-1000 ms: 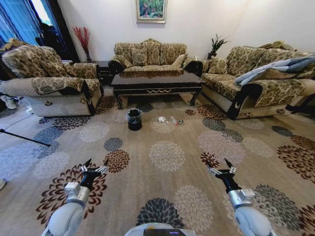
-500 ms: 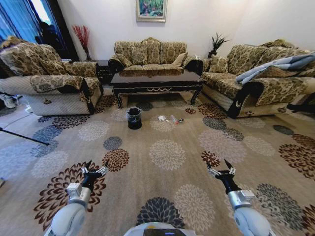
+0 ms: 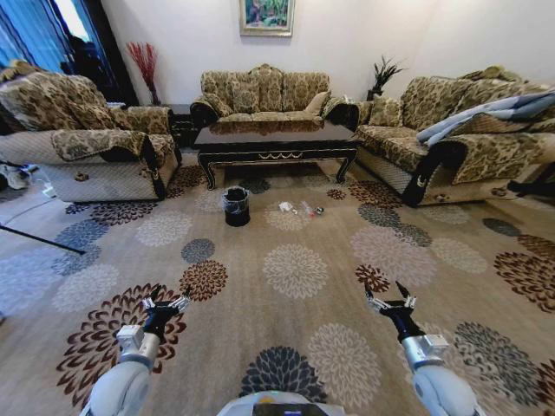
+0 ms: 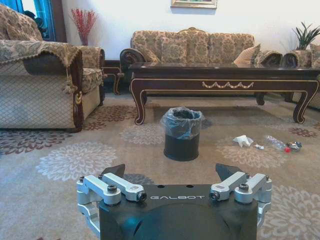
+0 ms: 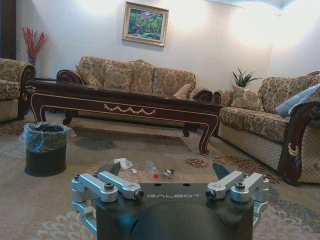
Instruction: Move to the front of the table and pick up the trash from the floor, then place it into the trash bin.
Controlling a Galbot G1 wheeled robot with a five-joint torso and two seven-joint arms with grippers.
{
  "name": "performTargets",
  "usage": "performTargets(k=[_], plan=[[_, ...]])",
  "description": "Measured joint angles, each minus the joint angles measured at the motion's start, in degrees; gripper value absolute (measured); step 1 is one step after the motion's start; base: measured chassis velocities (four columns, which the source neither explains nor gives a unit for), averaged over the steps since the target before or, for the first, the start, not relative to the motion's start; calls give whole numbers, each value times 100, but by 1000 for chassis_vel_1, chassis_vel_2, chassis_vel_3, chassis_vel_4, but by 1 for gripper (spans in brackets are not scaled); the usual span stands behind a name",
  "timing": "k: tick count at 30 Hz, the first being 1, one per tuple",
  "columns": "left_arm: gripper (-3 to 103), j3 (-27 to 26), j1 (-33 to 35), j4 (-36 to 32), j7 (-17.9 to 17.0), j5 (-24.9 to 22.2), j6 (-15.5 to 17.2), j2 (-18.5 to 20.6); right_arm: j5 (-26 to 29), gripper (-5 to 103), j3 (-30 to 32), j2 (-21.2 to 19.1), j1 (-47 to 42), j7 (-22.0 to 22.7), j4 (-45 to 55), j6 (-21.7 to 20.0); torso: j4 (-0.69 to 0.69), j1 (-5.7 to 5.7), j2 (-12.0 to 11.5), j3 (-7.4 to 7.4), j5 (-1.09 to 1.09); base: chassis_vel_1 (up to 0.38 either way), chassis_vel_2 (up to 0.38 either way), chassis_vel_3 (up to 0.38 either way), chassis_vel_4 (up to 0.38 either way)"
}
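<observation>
The head view looks down a living room: the table (image 3: 276, 141) stands at 12 o'clock, far ahead, with a sofa (image 3: 264, 95) behind it, an armchair (image 3: 82, 130) at 10 o'clock and a second sofa (image 3: 451, 130) at 2 o'clock. On the floor (image 3: 295, 273) just in front of the table, the trash bin (image 3: 236, 208) sits slightly toward 11 o'clock, and the trash (image 3: 299, 209) lies near it, slightly toward 1 o'clock, apart from the bin. Both are well away from the robot. The left gripper (image 3: 165, 295) hangs low at 7 o'clock over a brown flower in the carpet, its jaws spread and holding nothing; the right gripper (image 3: 389, 295) hangs at 5 o'clock, jaws likewise spread and empty. The left wrist view shows the left gripper (image 4: 170, 172) with its fingers wide apart above the carpet, the bin (image 4: 181, 133) at 12 o'clock beyond it with its clear bag crinkled over the rim, the table (image 4: 225, 80) behind the bin, and the trash (image 4: 265, 143) at 2 o'clock: a white crumpled scrap beside a clear plastic piece with a red end. The right wrist view shows the right gripper (image 5: 167, 170) open as well, the trash (image 5: 145, 167) lying on the carpet just past its fingers at 12 o'clock, the bin (image 5: 45, 148) at 10 o'clock, and the table (image 5: 125, 105) stretching across behind both.
</observation>
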Motion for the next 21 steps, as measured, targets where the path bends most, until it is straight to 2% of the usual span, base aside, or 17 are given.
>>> performTargets(k=[21], plan=[[100, -34, -154, -14, -107, -85, 76, 81, -57, 100, -137, -52, 124, 9, -37, -40, 0, -155, -469, -314, 0, 0, 0, 0, 0]])
